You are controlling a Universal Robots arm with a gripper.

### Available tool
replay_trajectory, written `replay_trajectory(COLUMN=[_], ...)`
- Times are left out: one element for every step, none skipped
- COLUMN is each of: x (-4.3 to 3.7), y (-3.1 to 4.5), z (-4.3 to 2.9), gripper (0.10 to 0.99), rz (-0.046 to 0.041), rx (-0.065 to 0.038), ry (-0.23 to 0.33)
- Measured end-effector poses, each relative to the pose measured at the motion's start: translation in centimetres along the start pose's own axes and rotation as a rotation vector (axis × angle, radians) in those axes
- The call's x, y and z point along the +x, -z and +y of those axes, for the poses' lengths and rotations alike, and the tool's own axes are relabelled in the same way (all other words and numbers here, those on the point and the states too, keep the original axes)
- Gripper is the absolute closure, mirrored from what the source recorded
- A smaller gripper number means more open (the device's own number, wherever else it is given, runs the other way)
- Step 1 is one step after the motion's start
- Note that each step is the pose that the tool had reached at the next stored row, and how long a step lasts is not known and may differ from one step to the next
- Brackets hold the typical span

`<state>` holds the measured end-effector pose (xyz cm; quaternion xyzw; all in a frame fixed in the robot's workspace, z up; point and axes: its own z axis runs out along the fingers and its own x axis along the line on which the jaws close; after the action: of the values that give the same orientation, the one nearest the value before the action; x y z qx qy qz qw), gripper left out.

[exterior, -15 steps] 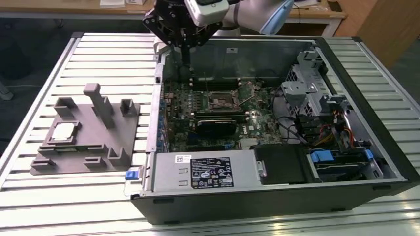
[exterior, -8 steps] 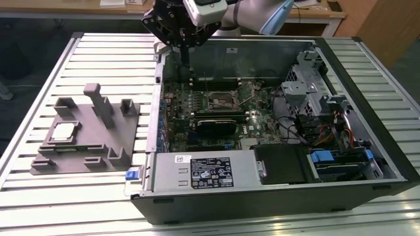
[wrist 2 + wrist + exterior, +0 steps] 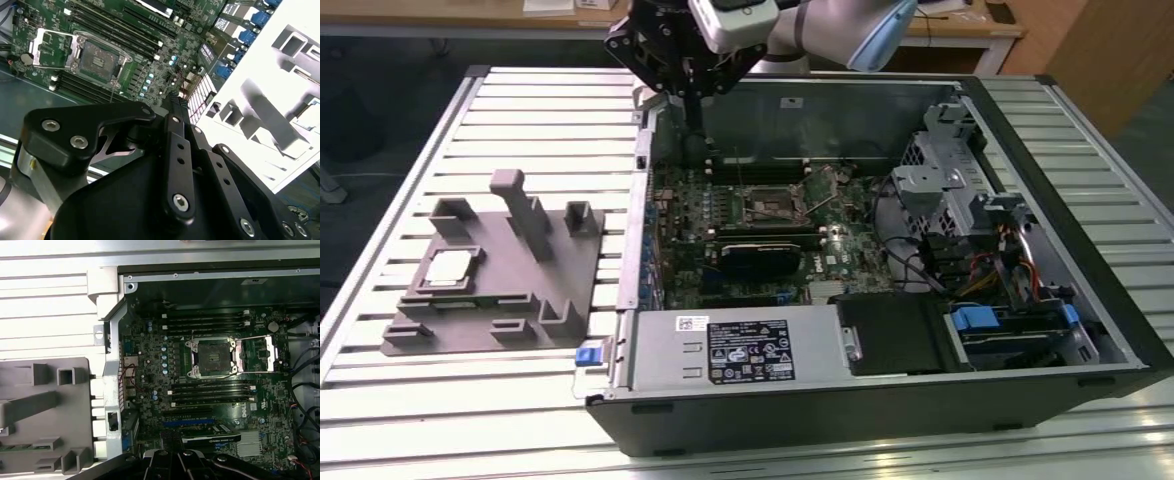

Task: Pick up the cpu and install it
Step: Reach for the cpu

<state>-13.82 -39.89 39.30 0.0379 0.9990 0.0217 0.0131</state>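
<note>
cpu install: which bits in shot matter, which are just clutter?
Job:
- small square silver-faced cpu, resting on the grey plastic tray with upright blocks
- open metal-framed socket on the green motherboard
- black pincer, over a corner of the dark computer case, away from the cpu

Clutter:
- black rectangular expansion card
- grey labelled power-supply box
- silver metal drive cage
- black memory slots

The arm point(image 3: 834, 30) is pale grey and tubular, with a light-blue cap point(image 3: 887, 30). Its gripper point(image 3: 696, 105) is matte black — angular link plates point(image 3: 90, 130) pinned with silver hex screws point(image 3: 181, 201) — beside a white camera box point(image 3: 727, 20).
</note>
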Motion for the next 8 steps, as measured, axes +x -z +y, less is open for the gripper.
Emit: replay_trajectory(x=[0.03, 0.05, 0.08, 0.1, 0.12, 0.15, 0.16, 0.19], y=[0.0, 0.0, 0.0, 0.0, 0.0, 0.0, 0.0, 0.0], z=[0.0, 0.0, -0.01, -0.01, -0.01, -0.01, -0.01, -0.01], gripper=[0.98, 0.98, 0.98, 0.98, 0.98, 0.98, 0.98, 0.98], rz=[0.0, 0.0, 0.0, 0.0, 0.0001, 0.0, 0.0, 0.0], rx=[0.0, 0.0, 0.0, 0.0, 0.0, 0.0, 0.0, 0.0], ry=[0.0, 0.0, 0.0, 0.0, 0.0, 0.0, 0.0, 0.0])
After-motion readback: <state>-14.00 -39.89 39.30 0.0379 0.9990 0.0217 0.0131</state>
